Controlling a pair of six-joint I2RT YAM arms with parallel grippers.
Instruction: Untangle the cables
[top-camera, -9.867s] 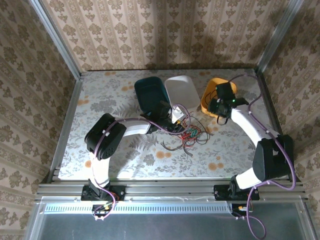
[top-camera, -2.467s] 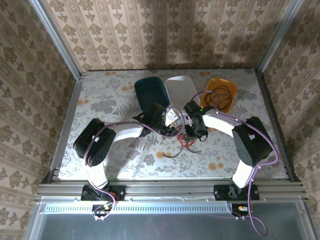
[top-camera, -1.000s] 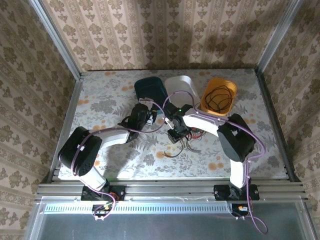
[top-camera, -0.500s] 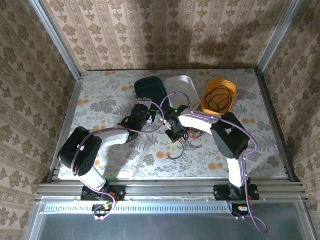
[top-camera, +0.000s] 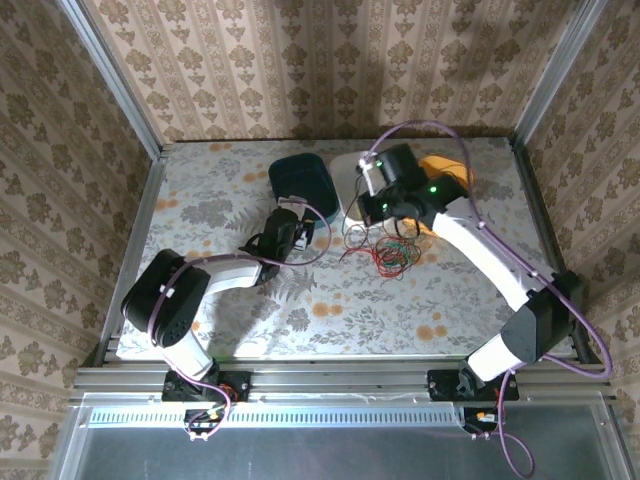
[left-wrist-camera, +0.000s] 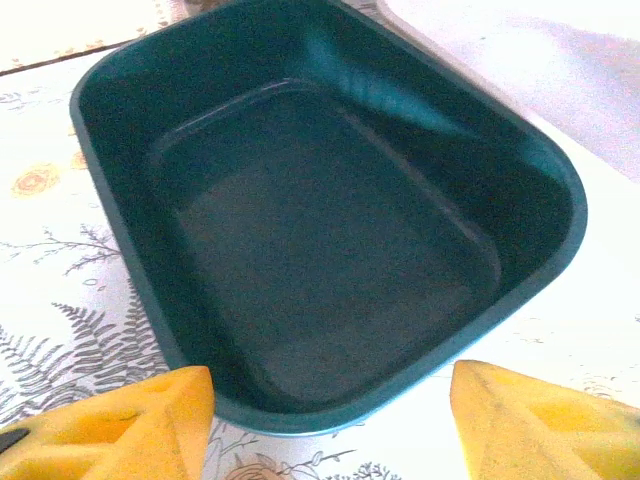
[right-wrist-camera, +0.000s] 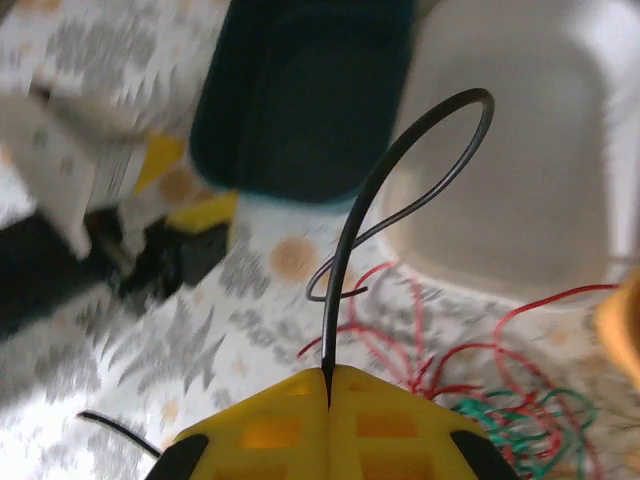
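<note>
- Three bins stand in a row on the far half of the table (top-camera: 200, 205). They are one dark green bin (left-wrist-camera: 300, 230), one white bin (right-wrist-camera: 510, 180) just beside its right side, and one orange bin (top-camera: 452, 170) further right again.
- The dark green bin has nothing inside it.
- Two grippers are in play.
- The left gripper (left-wrist-camera: 330, 420) sits low, just in front of the dark green bin's near rim. Its two yellow fingers (left-wrist-camera: 120, 420) are spread wide with nothing between them.
- The right gripper (right-wrist-camera: 328, 385) is raised to the right of the dark green bin, over the white one. Its two fingers are pressed together on one black cable (right-wrist-camera: 340, 285).
- That black cable rises from the fingertips and curls into one large loop, with a smaller curl low on it.
- One tangle of red and green cables (top-camera: 388, 252) lies to the right of the dark green bin, nearer the arm bases. I cannot count how many strands it has.
</note>
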